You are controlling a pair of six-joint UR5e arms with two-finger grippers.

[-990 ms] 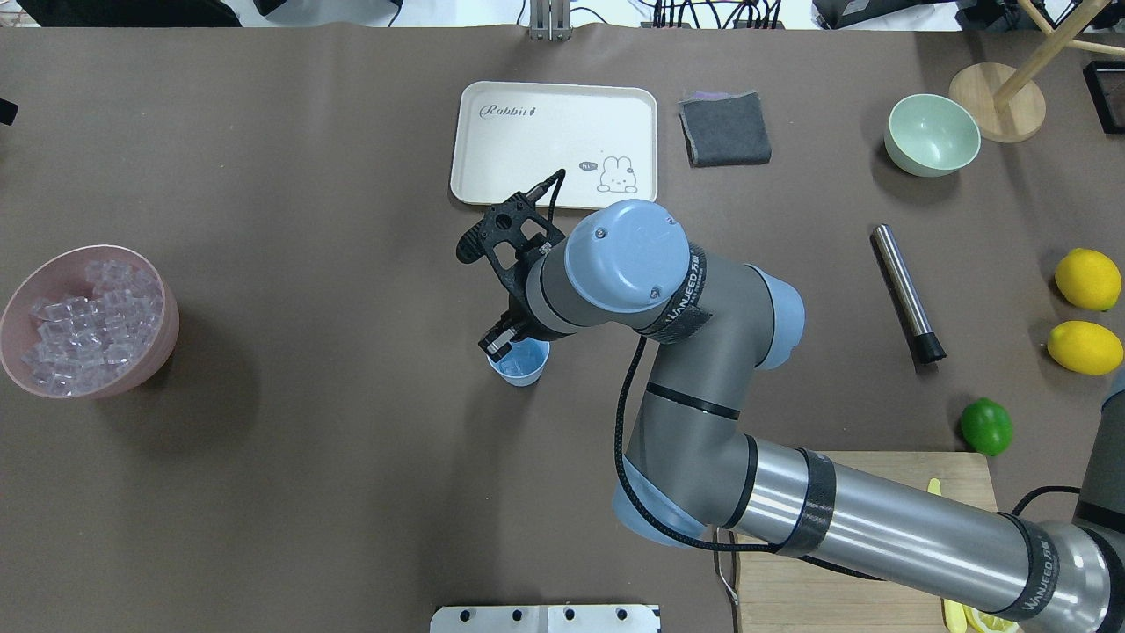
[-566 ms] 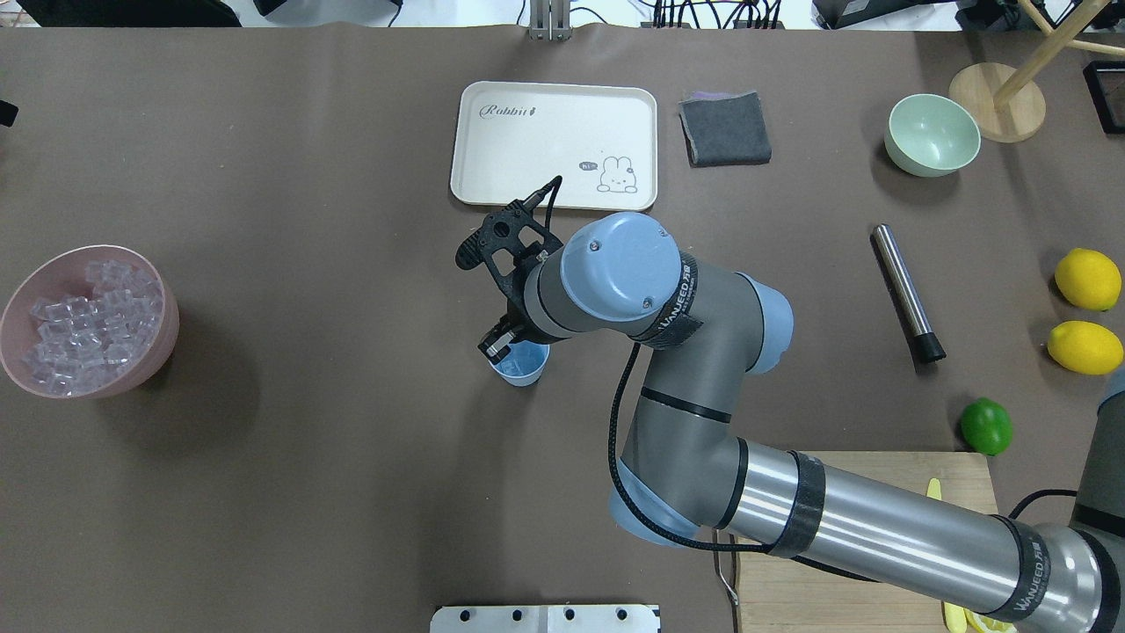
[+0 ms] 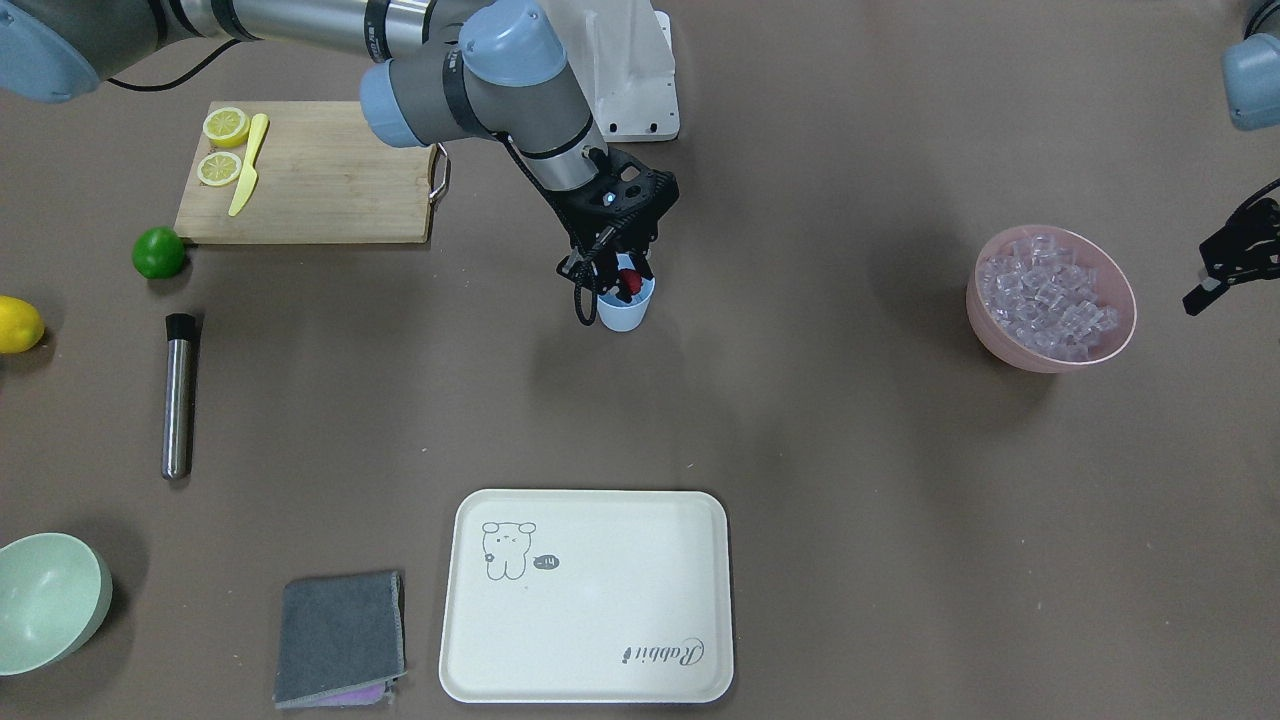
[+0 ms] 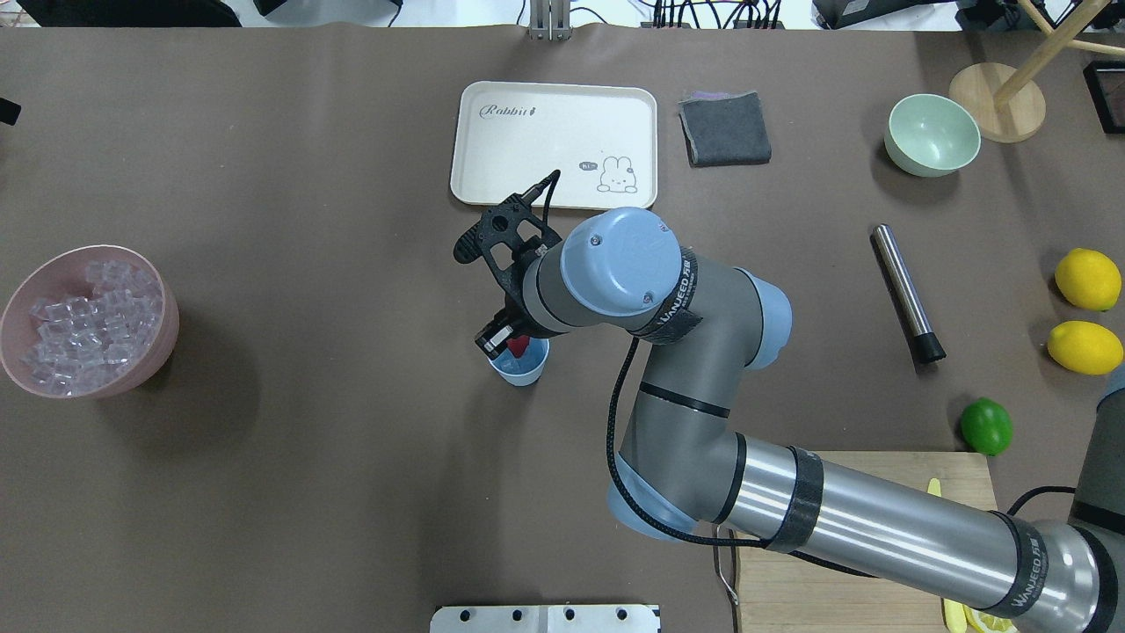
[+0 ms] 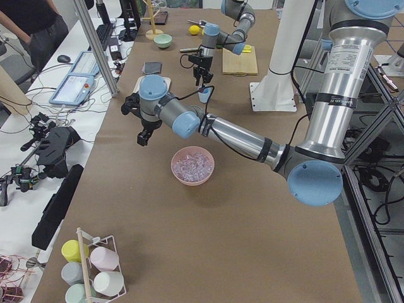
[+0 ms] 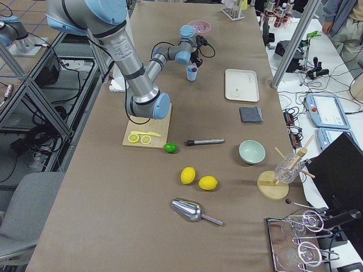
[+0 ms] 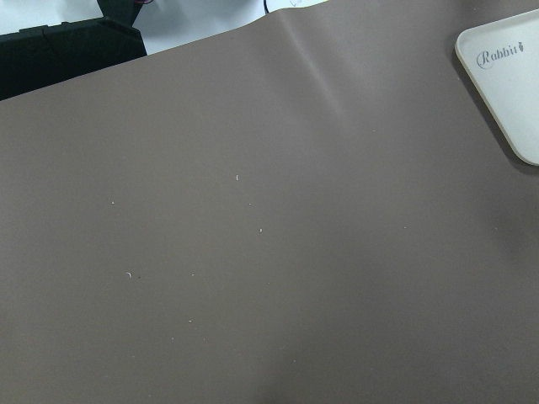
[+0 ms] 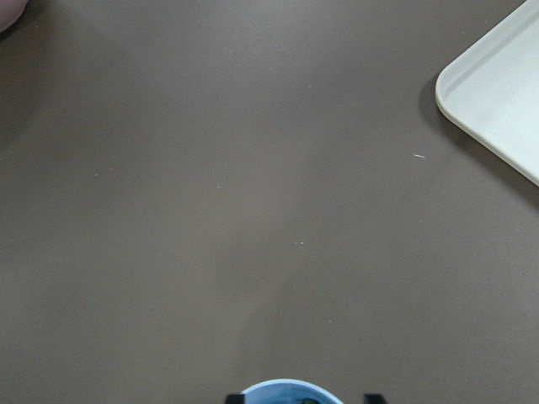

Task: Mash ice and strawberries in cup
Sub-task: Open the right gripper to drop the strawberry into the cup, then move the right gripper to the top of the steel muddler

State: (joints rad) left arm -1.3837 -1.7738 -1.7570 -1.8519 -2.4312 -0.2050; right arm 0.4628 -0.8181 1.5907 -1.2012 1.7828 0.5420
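Front-facing camera first: the right gripper (image 3: 622, 276) hangs straight over the cup (image 3: 625, 312), which stands upright mid-table. There's the strawberry (image 3: 630, 285), a dark red spot right at the cup's mouth, in among the black fingers. Are the jaws pinching it or merely around it? I cannot tell from here. Out at the edge, the left gripper (image 3: 1203, 290) hovers just beside the pink bowl (image 3: 1000, 335), which is heaped with ice (image 3: 1045, 290); its jaws are too dark to read

Overhead: the big wrist covers most of the right gripper, but red peeks out over the cup's rim, tight against a finger. The pink bowl sits well apart from the cup, and the tray (image 4: 554, 114) lies beyond it

Left side view: the cup is tiny under the far arm, and the near arm's gripper hangs beside the pink bowl

Right side view: a red dot shows at the cup's top

Left wrist: bare brown table (image 7: 253, 252) and a tray corner

Right wrist: the cup's blue rim shows at the bottom edge, with a black fingertip (image 8: 236, 398) on each side, standing apart
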